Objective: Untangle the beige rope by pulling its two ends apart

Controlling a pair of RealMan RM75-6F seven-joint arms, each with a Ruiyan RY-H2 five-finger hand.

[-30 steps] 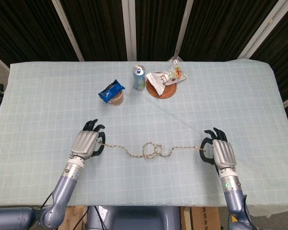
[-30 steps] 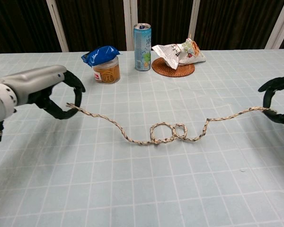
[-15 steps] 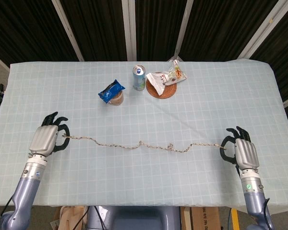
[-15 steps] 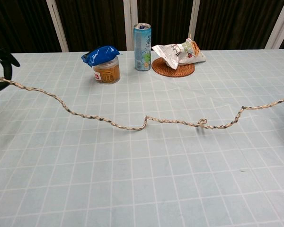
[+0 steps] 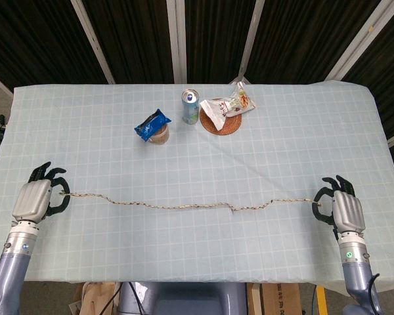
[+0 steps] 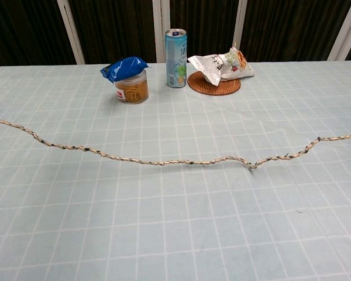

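The beige rope (image 5: 184, 206) stretches nearly straight across the table's near half, with one small kink (image 5: 232, 209) right of its middle. In the chest view the rope (image 6: 164, 162) runs from edge to edge and dips at the kink (image 6: 253, 165). My left hand (image 5: 34, 200) pinches the rope's left end near the table's left edge. My right hand (image 5: 345, 212) pinches the right end near the right edge. Both hands fall outside the chest view.
At the back middle stand a drink can (image 5: 190, 106), a small jar topped with a blue packet (image 5: 155, 126), and a snack bag on a woven coaster (image 5: 224, 111). The table (image 5: 295, 144) wears a pale checked cloth.
Both hands have moved outward, left hand further left and right hand further right. The rope's loops have pulled out into an almost straight line with one small kink.
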